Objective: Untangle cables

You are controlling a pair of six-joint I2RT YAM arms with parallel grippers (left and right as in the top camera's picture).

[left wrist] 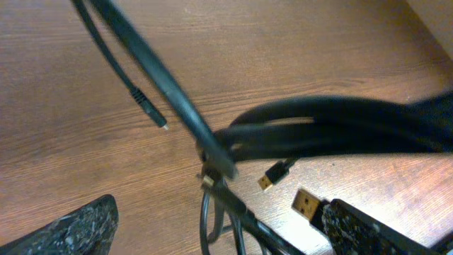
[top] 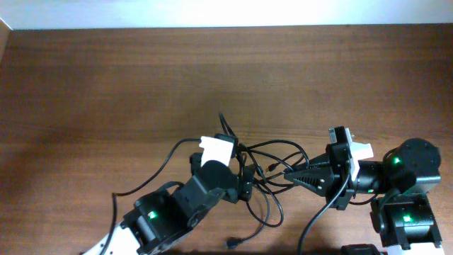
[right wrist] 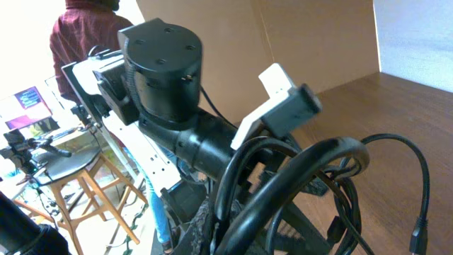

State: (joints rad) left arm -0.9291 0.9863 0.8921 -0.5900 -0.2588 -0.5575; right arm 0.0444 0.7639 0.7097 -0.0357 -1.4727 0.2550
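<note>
Right gripper (top: pixel 289 173) on bunched black cables (top: pixel 272 150)

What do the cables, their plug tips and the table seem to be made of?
The cables: black rubber or plastic sheath, smooth with a slight sheen. The plug tips: gold-coloured metal, shiny. The table: wood or wood-look laminate, brown grain, matte; which one I cannot tell.

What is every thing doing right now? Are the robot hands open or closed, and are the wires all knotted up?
cables, tangled together in a bunch between the two arms.
left gripper, wide open, holding nothing, right over the tangle.
right gripper, shut on the cables.
USB plug, loose, plugged into nothing.
</note>
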